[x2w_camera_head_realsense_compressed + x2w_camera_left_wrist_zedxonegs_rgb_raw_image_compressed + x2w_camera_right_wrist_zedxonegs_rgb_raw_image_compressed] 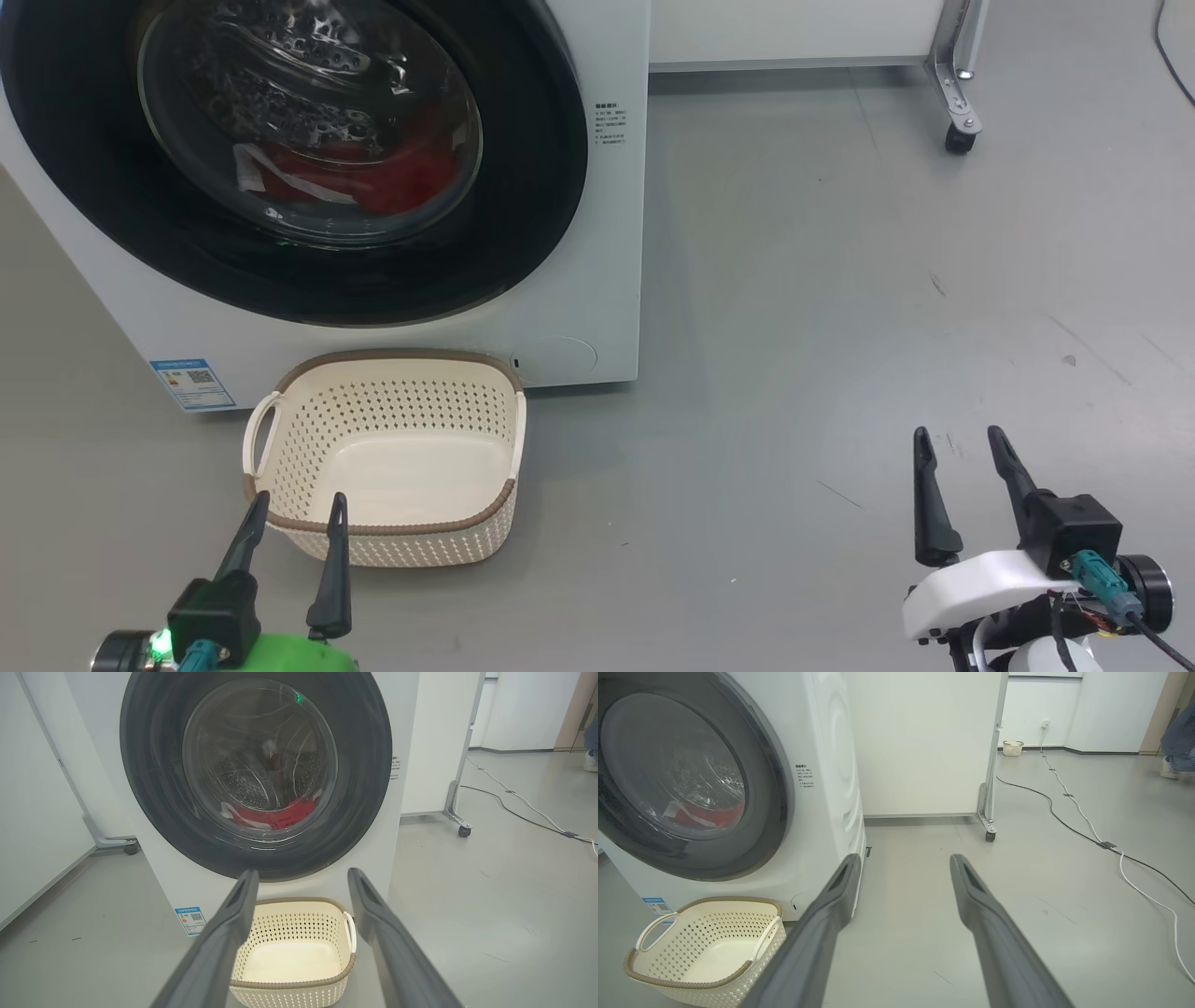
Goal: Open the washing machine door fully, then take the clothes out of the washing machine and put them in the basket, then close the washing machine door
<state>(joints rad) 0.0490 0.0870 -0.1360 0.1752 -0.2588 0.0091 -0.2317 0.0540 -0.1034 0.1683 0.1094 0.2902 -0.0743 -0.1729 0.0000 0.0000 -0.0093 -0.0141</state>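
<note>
red clothes (pixel 392 182) lie behind the shut washing machine door (pixel 308 159); the basket (pixel 392 457) sits empty; left gripper (pixel 294 513) and right gripper (pixel 962 448) hover, jaws wide.

The washing machine door (pixel 523 187) is shut on the white washing machine (pixel 597 280), the red clothes (pixel 392 182) lie inside, and the empty cream basket (pixel 392 537) stands on the floor just before it.

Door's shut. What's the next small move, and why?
Probably raise the left gripper toward the rim of the washing machine door: it is shut, the clothes lie behind its glass, the basket is empty, and that gripper is open and faces it.
</note>
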